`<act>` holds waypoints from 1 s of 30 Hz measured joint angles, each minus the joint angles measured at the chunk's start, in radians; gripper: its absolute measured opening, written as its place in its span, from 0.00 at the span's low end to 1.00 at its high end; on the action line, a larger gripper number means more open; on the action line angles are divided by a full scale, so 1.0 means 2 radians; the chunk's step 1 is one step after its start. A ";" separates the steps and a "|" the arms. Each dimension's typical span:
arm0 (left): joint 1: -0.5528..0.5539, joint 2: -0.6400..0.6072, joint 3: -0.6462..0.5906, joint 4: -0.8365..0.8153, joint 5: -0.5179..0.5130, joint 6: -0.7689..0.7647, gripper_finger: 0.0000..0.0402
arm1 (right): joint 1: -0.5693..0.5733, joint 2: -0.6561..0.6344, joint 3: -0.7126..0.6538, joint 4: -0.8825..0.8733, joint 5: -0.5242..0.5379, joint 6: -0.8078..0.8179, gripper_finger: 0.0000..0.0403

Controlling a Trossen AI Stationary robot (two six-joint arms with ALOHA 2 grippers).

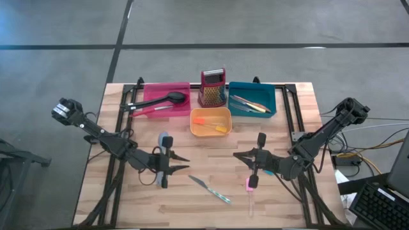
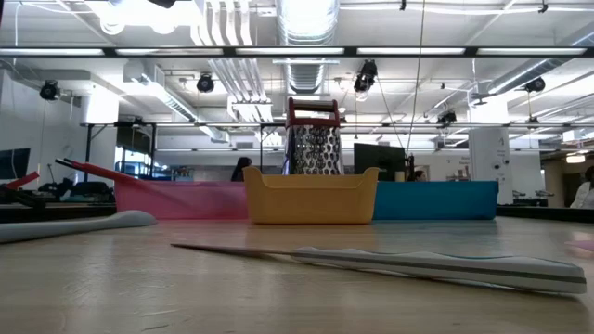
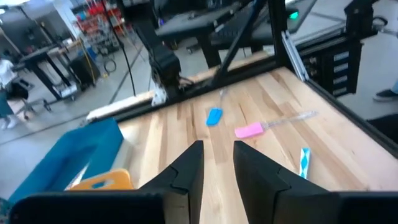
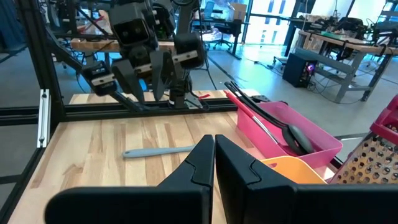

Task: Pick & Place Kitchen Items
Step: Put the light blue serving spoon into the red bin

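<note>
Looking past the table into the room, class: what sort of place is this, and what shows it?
Probably a robotics lab or workshop: exposed ceiling ducts and strip lights, workbenches with equipment, and a wooden table on a black metal frame.

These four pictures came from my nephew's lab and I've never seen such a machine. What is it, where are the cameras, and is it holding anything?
It is a robot with two dark arms at a wooden table. One camera looks down from above, one sits at tabletop height, and one rides on each wrist. The left claw and right claw hang empty over the table; the right is shut. Loose on the wood lie a grey spatula, a knife and a pink piece. Behind stand pink, orange and teal trays and a red grater.
</note>
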 joint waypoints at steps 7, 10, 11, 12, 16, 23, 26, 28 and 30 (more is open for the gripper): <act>0.000 0.000 0.003 -0.012 0.000 0.003 0.21 | 0.000 0.000 0.000 0.000 0.000 0.000 0.02; 0.000 0.000 0.007 -0.010 0.000 0.001 0.22 | 0.000 0.000 0.000 0.000 0.000 0.000 0.02; 0.000 0.000 0.007 -0.010 0.000 0.001 0.22 | 0.000 0.000 0.000 0.000 0.000 0.000 0.02; 0.000 0.000 0.007 -0.011 0.000 0.001 0.22 | 0.000 0.000 0.000 0.000 0.000 0.000 0.02; 0.000 0.000 0.007 -0.011 0.000 0.001 0.22 | 0.000 0.000 0.000 0.000 0.000 0.000 0.02; 0.000 0.001 0.008 -0.011 0.000 -0.001 0.22 | 0.000 0.000 0.000 0.000 0.000 0.003 0.02; 0.000 0.001 0.008 -0.010 0.000 -0.001 0.22 | 0.000 0.000 0.000 0.000 -0.003 0.008 0.03; 0.000 0.001 0.008 -0.011 0.000 -0.001 0.22 | 0.000 0.000 0.000 0.000 -0.003 0.008 0.06; 0.000 0.001 0.008 -0.010 0.000 -0.001 0.22 | 0.000 0.000 0.000 0.000 -0.003 0.009 0.12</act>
